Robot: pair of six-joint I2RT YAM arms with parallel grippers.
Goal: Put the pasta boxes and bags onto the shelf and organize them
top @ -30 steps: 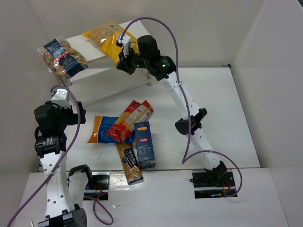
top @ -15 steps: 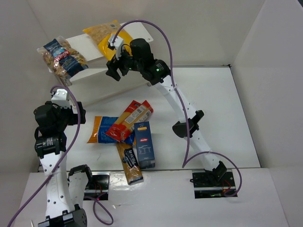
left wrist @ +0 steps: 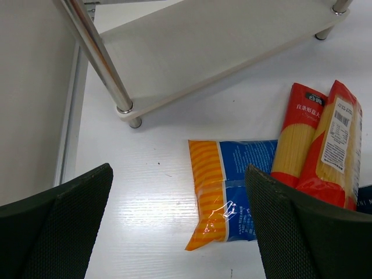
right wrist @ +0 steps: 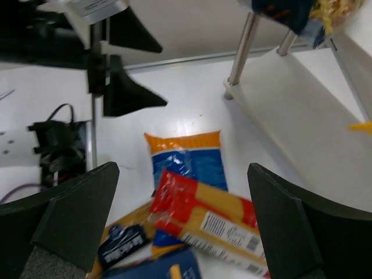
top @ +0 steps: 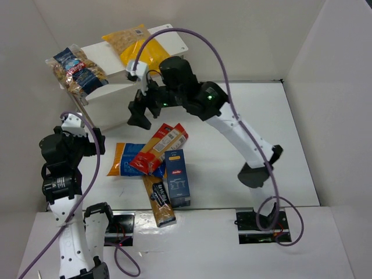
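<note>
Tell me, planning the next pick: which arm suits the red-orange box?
Right: its open end effector hangs near the red-orange box; the left end effector sits farther, past the orange-and-blue bag.

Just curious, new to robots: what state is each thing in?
Yellow bag, lying on shelf top.
Clear blue-label bag, on shelf top, overhanging edge.
Orange-and-blue bag, flat on table, partly covered.
Red-orange box, resting across that bag.
Dark blue box, lying flat.
Tan-and-dark box, lying flat.
Left gripper, open, empty.
Right gripper, open, empty.
</note>
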